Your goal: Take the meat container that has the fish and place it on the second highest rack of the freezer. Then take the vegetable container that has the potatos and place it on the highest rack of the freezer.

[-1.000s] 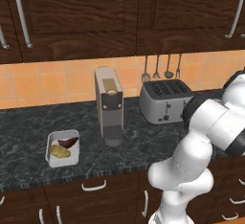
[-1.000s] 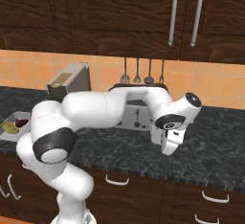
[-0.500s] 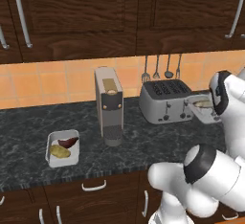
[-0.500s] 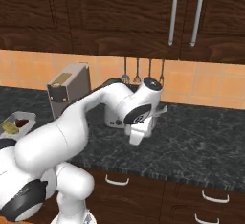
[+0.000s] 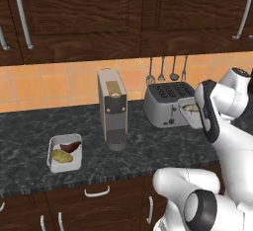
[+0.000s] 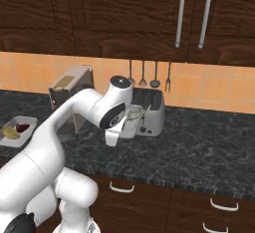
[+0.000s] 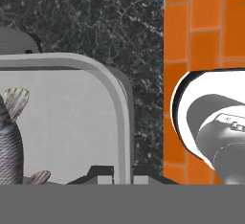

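We see the gripper [image 7: 115,173] clamped on the rim of the meat container [image 7: 72,122], a white tub held up in the air with the fish [image 7: 10,141] lying inside it. In the hand view the two finger tips sit together on the tub's wall at its near edge, and the fish's grey scaled body and fanned tail lie towards the left edge of that view.

From the left base camera the meat container [image 5: 191,111] hangs in front of the silver toaster [image 5: 165,104], above the black granite counter [image 5: 29,131] and towards its right end. From the right base camera the same container [image 6: 130,120] is held just beside the toaster [image 6: 149,110], with the white arm reaching across in front of the coffee machine [image 6: 69,90].

The vegetable container [image 5: 64,152] rests on the counter near its left front edge, left of the coffee machine [image 5: 113,109], and holds the potatos [image 5: 62,156] with a dark reddish piece beside them.

Utensils [image 5: 168,69] hang on the orange tile wall [image 5: 49,84] behind the toaster.
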{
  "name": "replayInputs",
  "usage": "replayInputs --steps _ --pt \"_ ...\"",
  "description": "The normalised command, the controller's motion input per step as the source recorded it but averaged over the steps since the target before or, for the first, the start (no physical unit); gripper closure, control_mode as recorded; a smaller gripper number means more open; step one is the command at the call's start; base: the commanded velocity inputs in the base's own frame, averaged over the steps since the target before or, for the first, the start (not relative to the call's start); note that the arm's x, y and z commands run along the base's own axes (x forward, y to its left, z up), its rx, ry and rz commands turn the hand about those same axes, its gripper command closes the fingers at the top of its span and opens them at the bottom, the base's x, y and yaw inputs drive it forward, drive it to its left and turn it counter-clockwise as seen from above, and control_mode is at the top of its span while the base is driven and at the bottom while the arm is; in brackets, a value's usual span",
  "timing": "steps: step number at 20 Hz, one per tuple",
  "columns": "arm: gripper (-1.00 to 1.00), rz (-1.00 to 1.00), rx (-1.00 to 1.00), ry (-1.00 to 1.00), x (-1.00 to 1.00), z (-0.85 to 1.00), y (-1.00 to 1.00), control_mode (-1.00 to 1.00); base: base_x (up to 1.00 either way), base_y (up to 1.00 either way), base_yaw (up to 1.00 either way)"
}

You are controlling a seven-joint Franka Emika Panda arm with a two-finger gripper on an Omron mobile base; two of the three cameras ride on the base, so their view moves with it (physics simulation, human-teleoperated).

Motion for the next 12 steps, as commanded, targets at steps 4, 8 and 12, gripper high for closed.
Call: replayInputs --steps 4,8,12 --pt "1.00 0.00 0.00 0.00 0.00 0.21 0.37 -1.00 0.00 0.00 0.00" --pt "1.00 0.02 -0.01 -0.02 0.06 0.21 0.69 -1.00 0.00 0.00 0.00" --pt "1.00 0.00 -0.11 -0.17 -0.21 0.09 0.70 -1.00 0.00 0.00 0.00"
